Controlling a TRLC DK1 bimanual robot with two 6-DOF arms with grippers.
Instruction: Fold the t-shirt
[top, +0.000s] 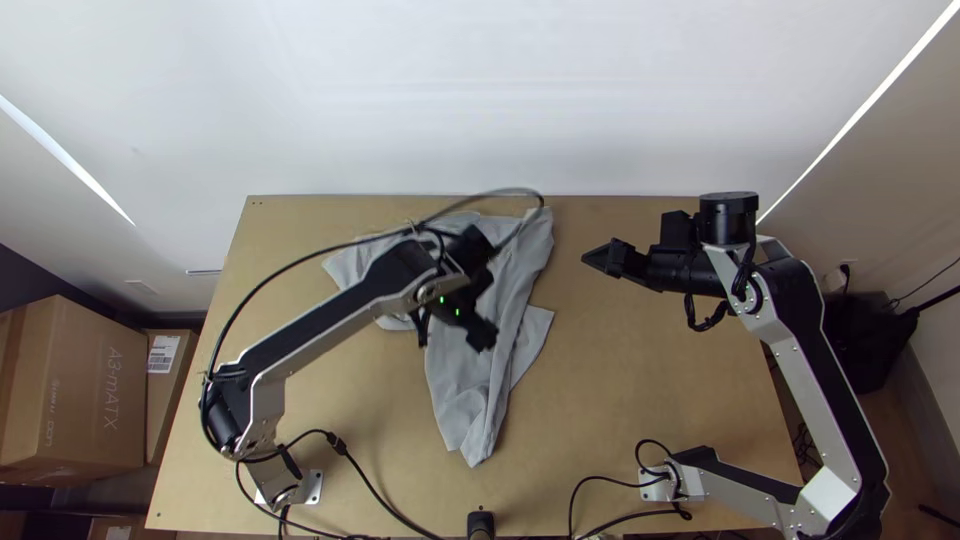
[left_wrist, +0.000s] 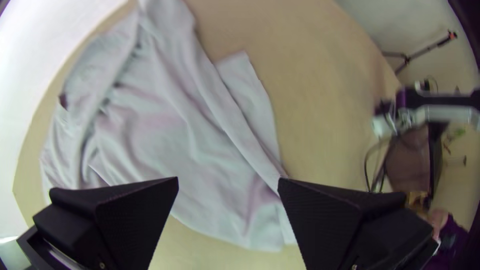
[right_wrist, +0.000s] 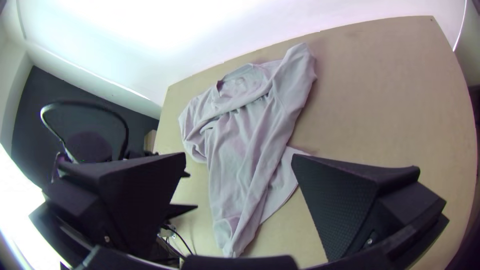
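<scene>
The shirt (top: 455, 385) lies rumpled on the table (top: 640, 370), its collar (right_wrist: 240, 85) at the far side and its cloth narrowing towards the near edge. It looks light, soft and limp, likely to crease or slide if dragged. The near tip and the loose corner (top: 535, 330) seem the best grips for spreading it. The left end effector (left_wrist: 228, 181) is parted above the cloth; the right end effector (right_wrist: 239, 155), also parted, is off to its right.

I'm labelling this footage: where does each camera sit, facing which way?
Top view: high over the table's near edge, facing down; left arm and right arm show.
Left wrist view: on that wrist, facing down at the t-shirt past the left hand.
Right wrist view: on its wrist, facing across the table past the right hand.
All share the t-shirt.
</scene>
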